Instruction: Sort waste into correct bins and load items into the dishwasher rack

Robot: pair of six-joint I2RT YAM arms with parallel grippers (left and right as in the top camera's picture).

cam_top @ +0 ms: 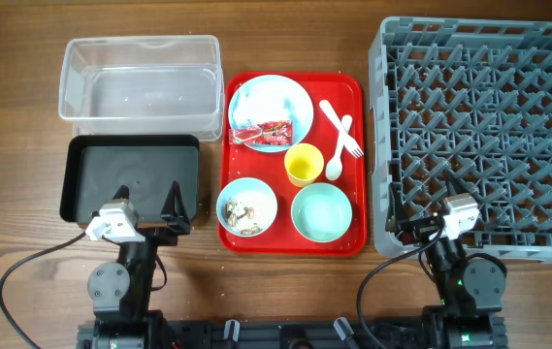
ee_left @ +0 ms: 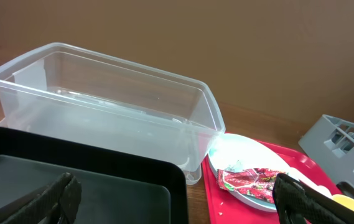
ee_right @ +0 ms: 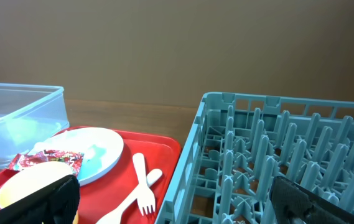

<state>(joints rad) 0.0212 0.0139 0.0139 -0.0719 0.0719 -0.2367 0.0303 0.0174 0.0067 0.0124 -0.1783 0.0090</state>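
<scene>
Both arms are sitting folded low, pointing forward. Left gripper [cam_top: 147,199] and right gripper [cam_top: 421,206] are gaping wide open, gripping nothing.

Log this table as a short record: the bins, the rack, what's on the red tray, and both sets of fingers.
bins: clear tub and black tray, left of the red tray, nothing seen inside
red tray: plate with wrapper; yellow cup; spoon; fork; bowl with food scraps; empty bowl
rack: right side, nothing loaded
left fingers: open, over black tray
right fingers: open, at the rack's near left corner
</scene>
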